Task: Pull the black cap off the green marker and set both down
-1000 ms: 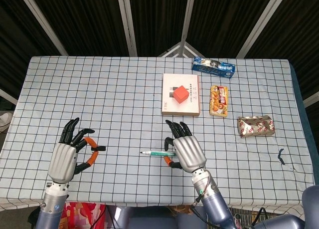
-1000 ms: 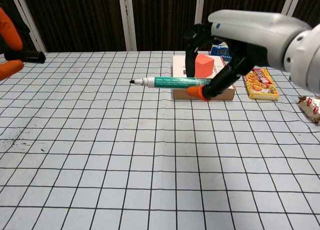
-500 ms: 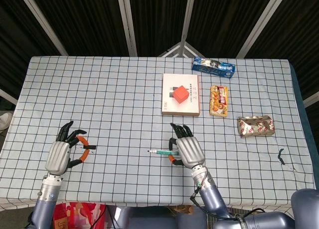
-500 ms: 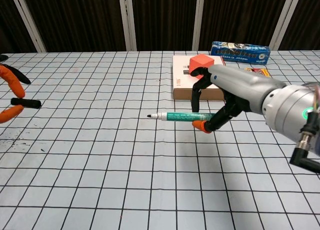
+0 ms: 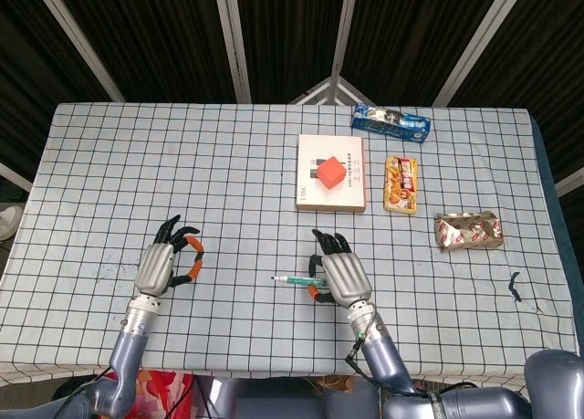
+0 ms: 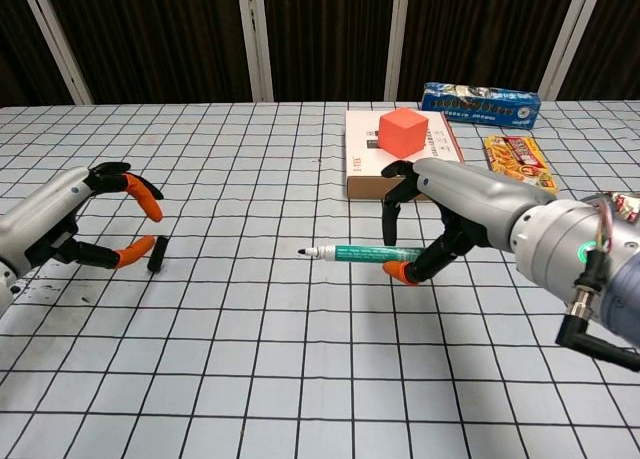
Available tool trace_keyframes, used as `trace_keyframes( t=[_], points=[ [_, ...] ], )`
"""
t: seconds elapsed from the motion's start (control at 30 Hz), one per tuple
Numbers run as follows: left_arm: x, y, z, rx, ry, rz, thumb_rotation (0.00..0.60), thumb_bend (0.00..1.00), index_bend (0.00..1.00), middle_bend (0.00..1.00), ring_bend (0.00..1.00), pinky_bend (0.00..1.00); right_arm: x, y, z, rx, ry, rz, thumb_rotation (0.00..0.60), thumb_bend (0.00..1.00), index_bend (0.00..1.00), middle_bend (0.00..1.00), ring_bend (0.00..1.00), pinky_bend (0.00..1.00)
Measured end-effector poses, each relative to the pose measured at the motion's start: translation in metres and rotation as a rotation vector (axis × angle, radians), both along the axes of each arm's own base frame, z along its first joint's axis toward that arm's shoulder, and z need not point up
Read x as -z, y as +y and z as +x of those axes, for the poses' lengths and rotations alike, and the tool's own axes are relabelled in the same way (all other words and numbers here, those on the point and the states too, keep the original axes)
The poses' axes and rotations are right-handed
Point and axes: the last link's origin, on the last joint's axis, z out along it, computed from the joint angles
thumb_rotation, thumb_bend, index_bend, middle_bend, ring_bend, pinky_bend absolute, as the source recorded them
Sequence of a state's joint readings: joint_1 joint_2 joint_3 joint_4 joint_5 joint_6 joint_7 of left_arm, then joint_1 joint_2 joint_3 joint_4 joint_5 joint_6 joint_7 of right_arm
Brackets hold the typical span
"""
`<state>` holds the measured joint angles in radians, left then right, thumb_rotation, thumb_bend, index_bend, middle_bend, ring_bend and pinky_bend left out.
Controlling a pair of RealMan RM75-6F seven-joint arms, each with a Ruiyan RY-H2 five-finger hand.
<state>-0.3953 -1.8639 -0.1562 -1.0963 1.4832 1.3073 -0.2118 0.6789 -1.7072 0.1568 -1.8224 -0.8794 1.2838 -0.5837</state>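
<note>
Left hand (image 6: pixel 70 224): low over the table's near-left area, fingers curved apart. The black cap (image 6: pixel 156 254) stands tilted against an orange fingertip (image 6: pixel 140 247); whether it is pinched or merely touched cannot be told. In the head view the cap is hidden under this hand.
Right hand (image 6: pixel 470 214): near the table's middle, pinching the green marker (image 6: pixel 365 253) between an orange-tipped thumb and the black fingers above it.
Green marker: uncapped, lying level just above the cloth, its dark tip pointing toward the left hand; its rear end is hidden inside the right hand. It casts a shadow on the cloth, so it looks lifted, though contact cannot be ruled out.
Open room: bare cloth lies between the two hands and in front of both, toward the near edge.
White box (image 5: pixel 331 173): beyond the right hand, only a small gap from its fingertips, with a red cube (image 5: pixel 330 172) on top.
Packets: a blue packet (image 5: pixel 391 122) far beyond the right hand; an orange snack bag (image 5: pixel 401 183) to its outer side; a crumpled foil wrapper (image 5: pixel 468 230) farther out, cut off at the chest view's edge.
Table (image 5: pixel 137 163): covered with a white cloth ruled in black squares.
Room: dark slatted walls behind, with pale struts.
</note>
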Motion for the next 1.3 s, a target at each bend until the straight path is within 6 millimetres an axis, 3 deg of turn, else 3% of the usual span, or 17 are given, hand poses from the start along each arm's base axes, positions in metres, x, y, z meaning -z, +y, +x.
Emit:
trace_keyframes(
  t=[0.07,0.23,0.43,0.63,0.77,0.97,1.07,1.17,1.3],
  points=[
    [0.000,-0.001,0.001,0.003,0.003,0.006,0.600,0.49,0.41,0.19,0.00,0.01,0.000,0.000,-0.001,0.002,-0.003,-0.001,0.600,0.46,0.70,0.06,0.09,0.06],
    [-0.006,-0.006,0.004,0.010,-0.004,0.004,0.600,0.46,0.12,0.01,0.00,0.00,-0.001,-0.002,-0.006,0.016,-0.013,-0.004,0.600,0.46,0.70,0.06,0.09,0.06],
    [-0.035,-0.015,0.009,0.031,-0.035,0.040,0.600,0.45,0.10,0.00,0.00,0.00,0.003,-0.008,-0.014,0.035,-0.028,-0.002,0.600,0.47,0.70,0.06,0.09,0.06],
    [-0.085,-0.030,0.008,0.033,0.013,0.128,0.600,0.45,0.10,0.00,0.00,0.00,0.013,-0.017,-0.024,0.044,-0.009,-0.005,0.600,0.47,0.70,0.06,0.09,0.06],
    [-0.123,-0.043,-0.002,0.007,0.113,0.196,0.600,0.45,0.10,0.00,0.00,0.00,0.022,-0.025,-0.034,0.052,0.011,-0.008,0.600,0.47,0.70,0.06,0.09,0.06],
    [-0.161,-0.068,-0.027,-0.052,0.210,0.235,0.600,0.45,0.10,0.00,0.00,0.00,0.029,-0.035,-0.051,0.076,0.008,-0.014,0.600,0.47,0.69,0.06,0.09,0.06],
    [-0.167,-0.076,-0.034,-0.065,0.204,0.236,0.600,0.44,0.10,0.00,0.00,0.00,0.029,-0.039,-0.056,0.093,-0.006,-0.012,0.600,0.47,0.58,0.06,0.09,0.06],
    [-0.171,-0.081,-0.043,-0.075,0.203,0.239,0.600,0.44,0.10,0.00,0.00,0.00,0.027,-0.043,-0.061,0.108,-0.005,-0.017,0.600,0.45,0.37,0.06,0.07,0.05],
    [-0.172,-0.083,-0.050,-0.083,0.212,0.240,0.600,0.44,0.10,0.00,0.00,0.00,0.023,-0.044,-0.062,0.122,0.012,-0.012,0.600,0.32,0.19,0.06,0.05,0.04]
  ],
)
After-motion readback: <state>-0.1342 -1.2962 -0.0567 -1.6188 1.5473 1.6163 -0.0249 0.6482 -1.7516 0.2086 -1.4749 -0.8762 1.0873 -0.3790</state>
